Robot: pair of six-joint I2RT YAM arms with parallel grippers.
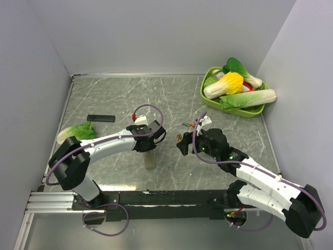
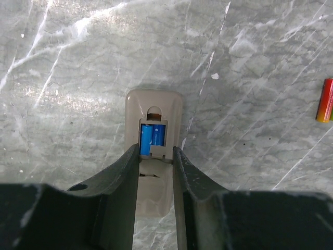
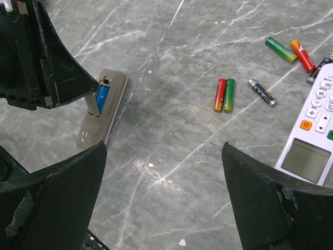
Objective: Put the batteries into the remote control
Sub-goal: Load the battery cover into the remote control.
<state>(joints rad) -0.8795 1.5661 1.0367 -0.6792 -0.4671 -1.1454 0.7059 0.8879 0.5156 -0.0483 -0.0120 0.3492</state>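
Note:
The remote control (image 2: 154,107) lies back up on the marble, its blue recess (image 2: 152,135) uncovered; it also shows as remote control (image 1: 150,159) and remote control (image 3: 102,112). My left gripper (image 2: 156,148) hangs over it, shut on the grey-beige battery cover (image 2: 156,151) just below the recess. In the top view the left gripper (image 1: 157,136) hides the remote's far end. Several batteries lie loose to the right: a red and green pair (image 3: 223,95), a dark one (image 3: 261,92), and three more (image 3: 291,51). My right gripper (image 3: 164,147) is open over bare table, with nothing between its fingers.
A wider white remote (image 3: 317,130) lies at the right of the batteries. A flat black bar (image 1: 100,118) and a leafy green vegetable (image 1: 78,133) sit at the left. A green basket (image 1: 207,96) of toy vegetables stands in the back right corner. Walls enclose the table.

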